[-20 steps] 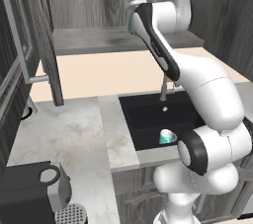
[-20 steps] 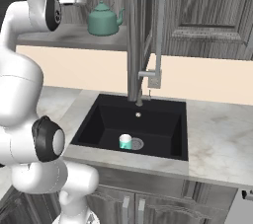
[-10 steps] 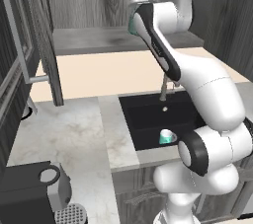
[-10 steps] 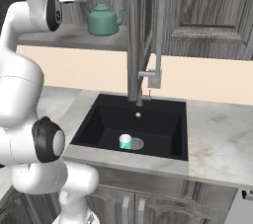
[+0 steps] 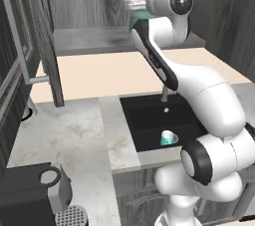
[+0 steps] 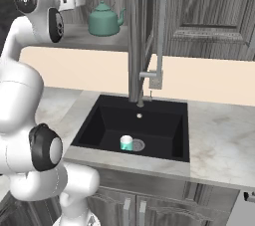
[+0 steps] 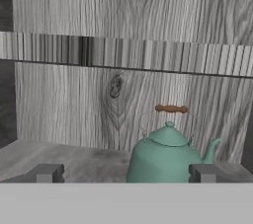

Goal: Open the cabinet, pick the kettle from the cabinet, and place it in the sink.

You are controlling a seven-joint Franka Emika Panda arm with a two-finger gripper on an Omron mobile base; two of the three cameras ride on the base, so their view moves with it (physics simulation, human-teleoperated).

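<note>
So the cabinet (image 5: 30, 46) is already open, and the kettle (image 6: 104, 20) sits upright on the shelf inside, well above and behind the sink (image 6: 149, 120). Nothing is being held. The gripper (image 7: 126, 172) has its jaws spread wide with the kettle framed between the two fingertips (image 7: 47, 172), but I can't say whether they're touching it yet. Looks like it's lining up for the grab.

What I'd worry about: that kettle is round and fat in the body, with a thin wire bail and a wooden grip on top. If the jaws close on the belly, it could squirt out or get shoved back against the rear wall. The spout points off to one side, so an off-centre squeeze might spin it. And pulling it out, the tall faucet (image 6: 149, 46) stands right between shelf and basin, so a low swing could clip it. There's also a small teal and white cup (image 6: 126, 143) already sitting in the sink by the drain, right where the kettle might land.

The hand camera shows the kettle's handle, lid and spout close up. The right base camera shows the kettle, faucet and sink together. In the left base camera, the arm covers most of the kettle, but you get the open door and a coffee machine (image 5: 35, 195) on the counter.
</note>
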